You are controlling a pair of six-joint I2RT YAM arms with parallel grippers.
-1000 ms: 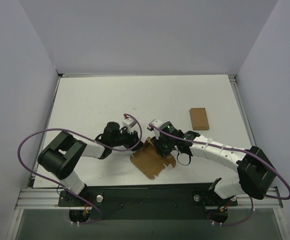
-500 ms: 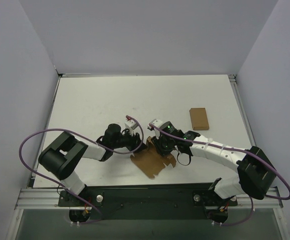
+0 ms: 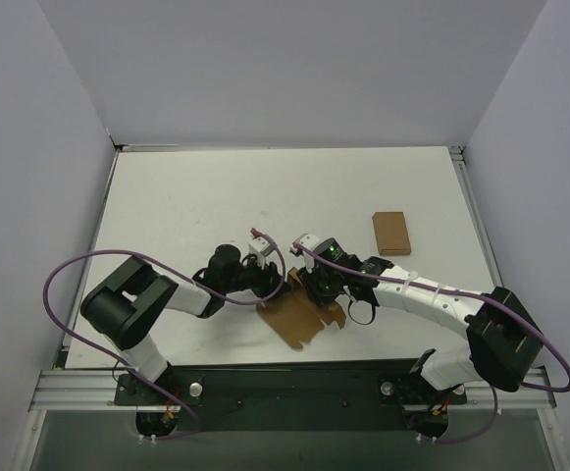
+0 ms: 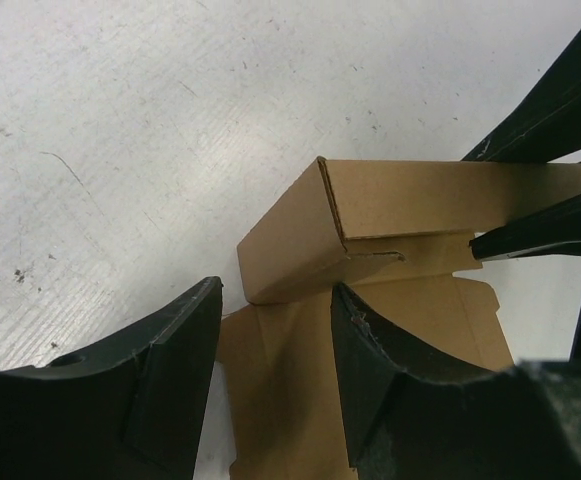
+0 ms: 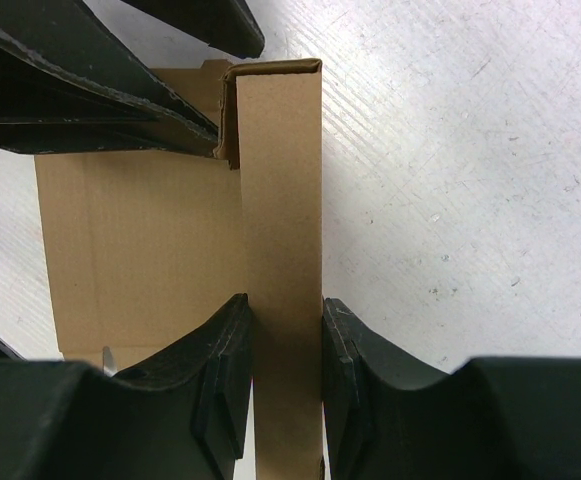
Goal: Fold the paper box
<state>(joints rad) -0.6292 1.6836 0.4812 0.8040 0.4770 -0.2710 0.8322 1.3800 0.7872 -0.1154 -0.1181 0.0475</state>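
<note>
The paper box [image 3: 300, 312] is a brown kraft sheet with notched flaps, lying near the table's front centre with one long wall folded upright. My right gripper [image 3: 311, 286] is shut on that upright wall [image 5: 282, 180], with a pad pressed to each face [image 5: 284, 310]. My left gripper [image 3: 274, 279] stands open at the wall's left end. In the left wrist view its fingers [image 4: 275, 300] straddle the flat flap below the folded corner [image 4: 300, 240] without pinching it.
A narrower plain brown cardboard rectangle [image 3: 390, 233] lies apart at the right, behind the right arm. The right gripper's black fingers [image 4: 545, 230] reach into the left wrist view from the right. Grey walls close the table on three sides.
My left gripper has slid to the right, closer to the box's folded corner. The right gripper and the box have stayed where they were.
</note>
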